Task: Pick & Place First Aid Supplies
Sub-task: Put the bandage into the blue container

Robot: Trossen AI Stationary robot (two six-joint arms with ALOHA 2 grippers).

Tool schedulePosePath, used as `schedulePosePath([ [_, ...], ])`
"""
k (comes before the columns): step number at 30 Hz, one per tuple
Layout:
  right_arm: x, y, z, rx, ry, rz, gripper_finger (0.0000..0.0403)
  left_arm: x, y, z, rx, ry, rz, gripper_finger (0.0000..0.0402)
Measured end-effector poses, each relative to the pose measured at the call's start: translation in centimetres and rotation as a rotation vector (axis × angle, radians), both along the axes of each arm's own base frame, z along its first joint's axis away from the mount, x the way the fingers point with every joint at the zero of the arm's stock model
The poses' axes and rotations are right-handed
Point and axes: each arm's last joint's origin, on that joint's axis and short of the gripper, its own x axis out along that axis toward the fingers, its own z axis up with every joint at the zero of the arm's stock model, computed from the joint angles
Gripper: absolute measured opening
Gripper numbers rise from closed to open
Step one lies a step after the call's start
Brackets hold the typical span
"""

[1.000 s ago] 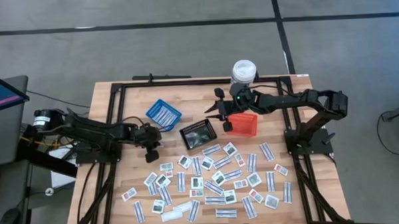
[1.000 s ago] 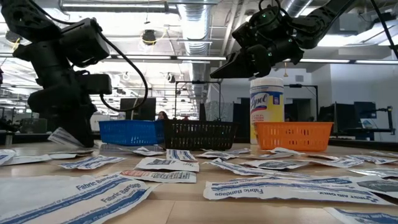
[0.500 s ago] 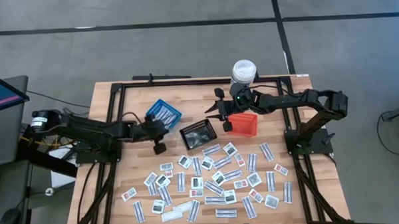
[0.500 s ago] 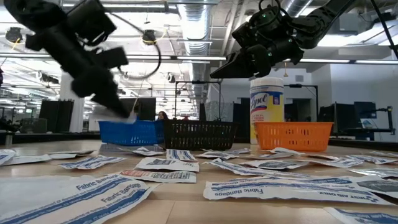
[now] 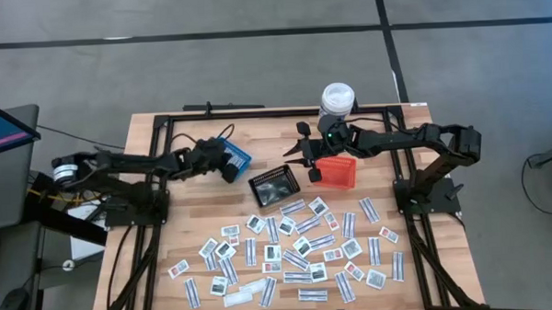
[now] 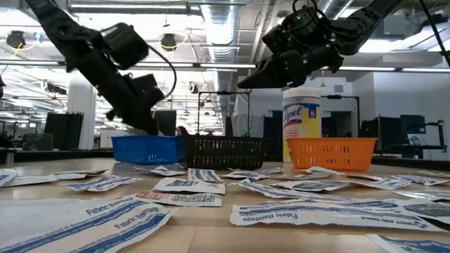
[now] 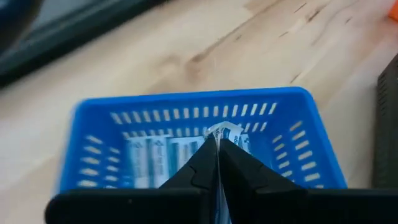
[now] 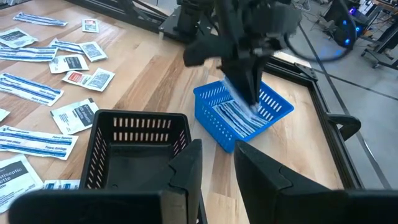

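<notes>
Low view: packets [image 6: 119,214] read "Fabric Bandage"; left end effector [image 7: 217,163] pinches a strip [image 7: 222,132].

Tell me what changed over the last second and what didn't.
The left claw swung from the packet area near the table's left middle up and across to the blue basket, carrying a narrow white packet pinched shut over the strips already inside. The right claw stayed hovering by the black basket and orange basket. The bottle and loose packets did not move.
</notes>
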Motion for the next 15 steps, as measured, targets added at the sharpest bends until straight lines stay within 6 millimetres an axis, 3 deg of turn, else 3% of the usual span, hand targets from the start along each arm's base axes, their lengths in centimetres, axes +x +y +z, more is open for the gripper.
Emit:
schedulePosePath([
  [5,0.0,0.0,0.0,0.0,0.0,0.0,0.0087,1.7,0.8,-1.1,-0.031,-0.078,-0.031,0.002],
  [15,0.0,0.0,-0.1,0.003,0.007,0.0,0.0087,2.1,0.5,-1.7,-0.141,-0.116,-0.063,0.0046],
])
